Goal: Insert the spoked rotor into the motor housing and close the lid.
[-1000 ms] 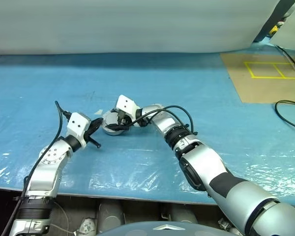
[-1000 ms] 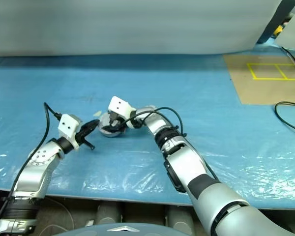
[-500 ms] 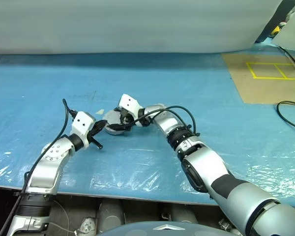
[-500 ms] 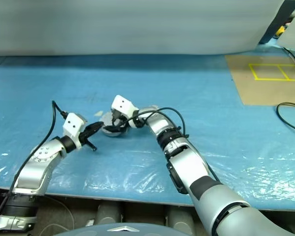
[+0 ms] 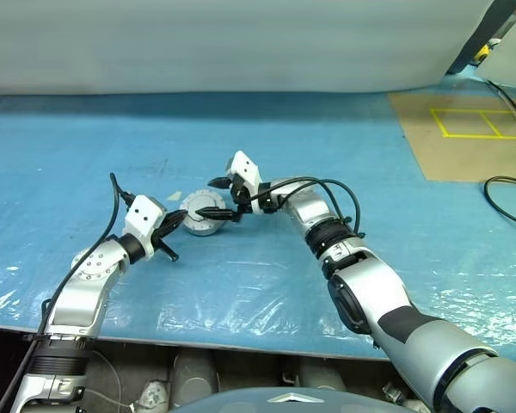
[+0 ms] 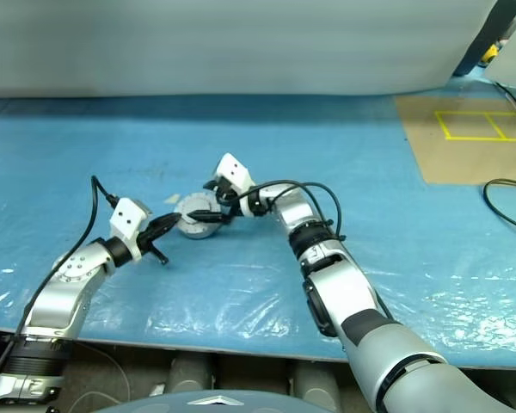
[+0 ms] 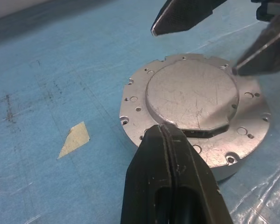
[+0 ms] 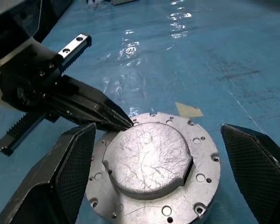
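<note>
One round silver metal assembly [image 7: 196, 105] on blue plastic-covered table [image 5: 241, 284] (flange holes around its rim, raised scratched disc on top). Two grippers: left gripper [image 7: 165, 135] and right gripper [image 8: 163, 154], two black fingers each, four fingers total. One small tan scrap of tape [image 7: 74, 139] on table beside assembly. One brown board [image 5: 464, 138] at far right, two yellow-outlined squares [image 5: 477, 122] marked on it. One black cable [image 5: 507, 202] lying near board.

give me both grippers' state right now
left gripper: shut, holding nothing, tips at the lid.
right gripper: open wide, holding nothing.
</note>
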Available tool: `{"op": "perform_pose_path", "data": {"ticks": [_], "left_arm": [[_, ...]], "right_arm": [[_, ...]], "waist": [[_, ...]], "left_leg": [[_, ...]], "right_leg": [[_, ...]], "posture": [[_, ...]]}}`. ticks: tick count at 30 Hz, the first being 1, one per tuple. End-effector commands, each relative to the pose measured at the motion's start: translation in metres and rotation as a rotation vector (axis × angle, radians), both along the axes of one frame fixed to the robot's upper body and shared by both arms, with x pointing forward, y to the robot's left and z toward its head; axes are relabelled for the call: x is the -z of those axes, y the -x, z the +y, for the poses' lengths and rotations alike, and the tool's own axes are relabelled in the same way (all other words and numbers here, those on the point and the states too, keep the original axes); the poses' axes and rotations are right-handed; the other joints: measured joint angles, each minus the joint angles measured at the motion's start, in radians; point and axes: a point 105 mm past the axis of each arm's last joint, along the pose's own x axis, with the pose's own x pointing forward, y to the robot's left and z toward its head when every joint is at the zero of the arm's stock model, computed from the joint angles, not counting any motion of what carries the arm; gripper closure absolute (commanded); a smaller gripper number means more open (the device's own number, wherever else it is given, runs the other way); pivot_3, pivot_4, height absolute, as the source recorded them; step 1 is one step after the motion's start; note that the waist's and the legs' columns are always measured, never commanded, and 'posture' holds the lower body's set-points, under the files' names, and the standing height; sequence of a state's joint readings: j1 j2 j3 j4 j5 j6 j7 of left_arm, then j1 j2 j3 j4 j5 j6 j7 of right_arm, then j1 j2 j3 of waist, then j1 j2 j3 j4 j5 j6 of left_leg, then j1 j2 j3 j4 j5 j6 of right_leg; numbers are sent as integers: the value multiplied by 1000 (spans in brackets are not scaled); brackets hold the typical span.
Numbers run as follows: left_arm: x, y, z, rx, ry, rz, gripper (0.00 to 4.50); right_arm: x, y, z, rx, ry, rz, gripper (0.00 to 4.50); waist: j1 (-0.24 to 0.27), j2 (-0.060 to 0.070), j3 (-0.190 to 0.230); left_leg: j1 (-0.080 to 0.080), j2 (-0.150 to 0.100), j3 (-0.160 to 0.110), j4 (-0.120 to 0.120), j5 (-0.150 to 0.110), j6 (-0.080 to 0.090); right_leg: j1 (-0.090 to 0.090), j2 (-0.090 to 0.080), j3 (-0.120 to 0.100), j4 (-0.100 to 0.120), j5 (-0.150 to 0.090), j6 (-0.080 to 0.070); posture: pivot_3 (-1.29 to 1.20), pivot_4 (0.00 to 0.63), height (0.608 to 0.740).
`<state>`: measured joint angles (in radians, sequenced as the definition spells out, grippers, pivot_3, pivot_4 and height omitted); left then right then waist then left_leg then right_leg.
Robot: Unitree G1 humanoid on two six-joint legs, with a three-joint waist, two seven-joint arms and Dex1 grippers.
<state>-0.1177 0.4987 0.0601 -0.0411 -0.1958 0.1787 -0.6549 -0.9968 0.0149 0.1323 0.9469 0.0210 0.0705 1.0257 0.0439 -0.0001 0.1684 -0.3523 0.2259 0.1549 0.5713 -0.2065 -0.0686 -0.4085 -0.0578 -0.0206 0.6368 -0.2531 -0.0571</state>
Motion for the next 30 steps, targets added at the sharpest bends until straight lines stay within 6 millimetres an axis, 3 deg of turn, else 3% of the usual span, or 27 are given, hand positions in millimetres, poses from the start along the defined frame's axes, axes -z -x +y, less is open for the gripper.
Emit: {"op": "perform_pose_path", "data": {"ticks": [1, 4, 10, 18, 24, 27, 30], "left_arm": [[11, 2, -1, 17, -20, 40, 4500], [12, 2, 0, 17, -21, 39, 4500], [14, 3, 1, 17, -20, 38, 4500], [13, 2, 1, 19, -20, 30, 4500], [13, 1, 2, 16, -21, 24, 4500], [13, 0, 3, 13, -21, 20, 4500], [13, 0, 3, 11, -22, 17, 4500]], "right_arm": [[3, -18, -8, 169, 4, 61, 30], [16, -24, -15, 279, 10, 228, 30], [21, -23, -18, 361, -70, 523, 30], [34, 3, -13, 282, 23, 782, 30], [32, 15, 2, 251, -38, 937, 30], [22, 13, 7, 256, -179, 1045, 620], [21, 16, 10, 245, -211, 1106, 1565]], "waist": [[0, 0, 0], [0, 0, 0], [1, 1, 0], [2, 2, 0], [2, 3, 0], [2, 3, 0], [-1, 3, 0]], "left_leg": [[0, 0, 0, 0, 0, 0], [0, 0, 0, 0, 0, 0], [1, 0, 0, -2, 0, -1], [1, 0, 0, -3, 0, -1], [2, 0, 0, -6, 0, -1], [2, 0, 0, -6, 0, -1], [1, 0, 1, -7, 1, -1]], "right_leg": [[0, 0, 0, 0, 0, 0], [0, 0, 0, 0, 0, 0], [0, 0, 0, -1, 0, 0], [0, 0, 0, -3, 0, 0], [1, 0, 0, -5, 0, 0], [1, 0, 0, -5, 0, 0], [1, 0, -1, -7, 0, 0]], "posture": [[0, 150, 740], [0, 150, 740], [0, 150, 740], [0, 150, 740], [0, 150, 740], [0, 150, 740], [0, 150, 740]]}}
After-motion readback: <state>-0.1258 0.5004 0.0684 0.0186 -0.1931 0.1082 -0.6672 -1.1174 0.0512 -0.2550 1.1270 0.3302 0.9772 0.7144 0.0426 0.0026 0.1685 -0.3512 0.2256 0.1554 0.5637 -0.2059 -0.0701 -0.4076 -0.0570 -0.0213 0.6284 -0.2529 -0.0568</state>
